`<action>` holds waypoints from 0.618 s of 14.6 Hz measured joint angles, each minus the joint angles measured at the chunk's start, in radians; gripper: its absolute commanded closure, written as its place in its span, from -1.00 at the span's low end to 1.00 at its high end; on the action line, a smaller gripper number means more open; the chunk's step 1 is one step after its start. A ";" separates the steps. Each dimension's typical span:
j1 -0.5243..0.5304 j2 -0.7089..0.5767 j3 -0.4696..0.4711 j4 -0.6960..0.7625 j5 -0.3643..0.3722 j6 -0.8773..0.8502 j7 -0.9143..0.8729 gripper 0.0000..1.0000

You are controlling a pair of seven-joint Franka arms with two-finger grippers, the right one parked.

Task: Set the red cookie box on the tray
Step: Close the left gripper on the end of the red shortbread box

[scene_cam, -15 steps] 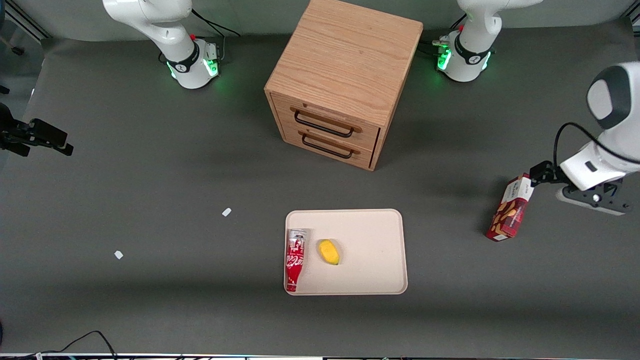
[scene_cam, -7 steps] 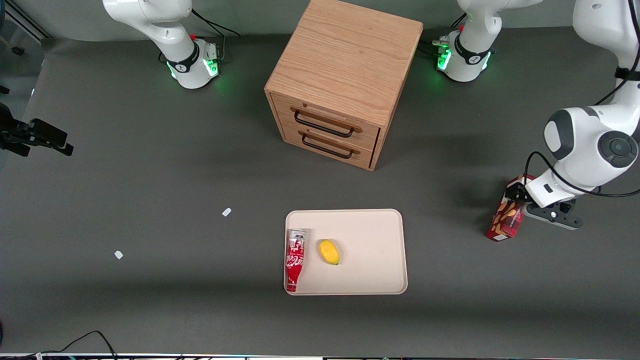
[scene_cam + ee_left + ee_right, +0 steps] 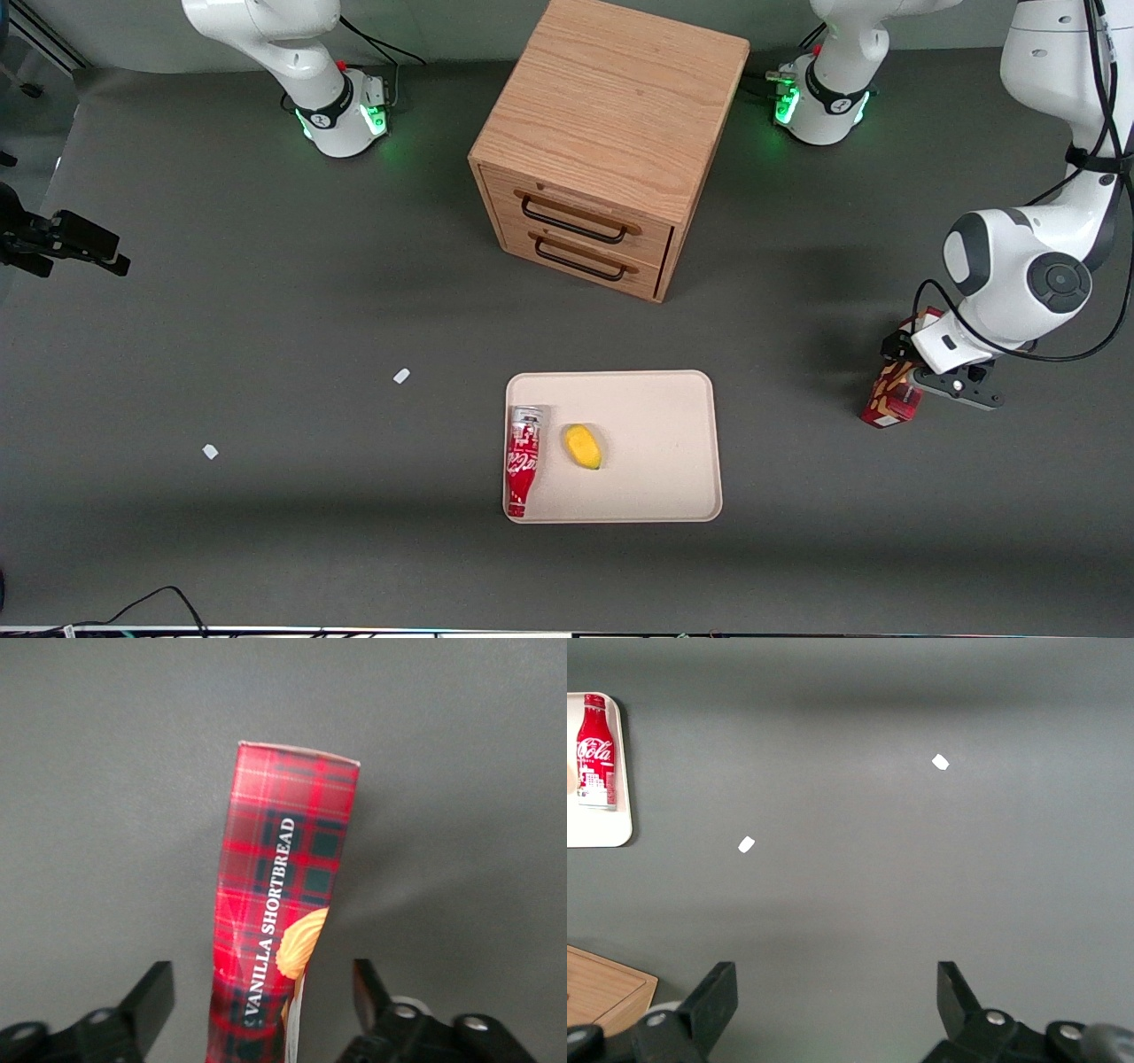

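The red cookie box (image 3: pixel 891 396) lies on the grey table toward the working arm's end, well apart from the cream tray (image 3: pixel 660 443). My left gripper (image 3: pixel 905 353) is down over the box's end that is farther from the front camera and hides it. In the left wrist view the tartan box (image 3: pixel 282 904) runs between my open fingers (image 3: pixel 149 1001), with a gap on each side; my gripper (image 3: pixel 259 1005) is not touching it. The tray also shows in the right wrist view (image 3: pixel 622 828).
A red-and-white soda bottle-can (image 3: pixel 522 459) and a yellow fruit (image 3: pixel 583 446) lie on the tray. A wooden two-drawer cabinet (image 3: pixel 602 133) stands farther from the front camera. Two small white scraps (image 3: pixel 401 376) lie toward the parked arm's end.
My left arm has lowered almost straight down over the box; the box's white end, visible a second ago, is now covered. The box has not moved.
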State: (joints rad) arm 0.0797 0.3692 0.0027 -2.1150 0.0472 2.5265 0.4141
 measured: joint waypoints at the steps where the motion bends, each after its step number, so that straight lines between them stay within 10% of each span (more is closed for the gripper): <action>1: 0.000 0.001 0.000 0.000 0.000 -0.001 0.000 1.00; 9: -0.001 -0.002 -0.001 0.017 -0.001 -0.019 0.002 1.00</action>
State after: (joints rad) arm 0.0791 0.3674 0.0018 -2.0977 0.0458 2.5073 0.4159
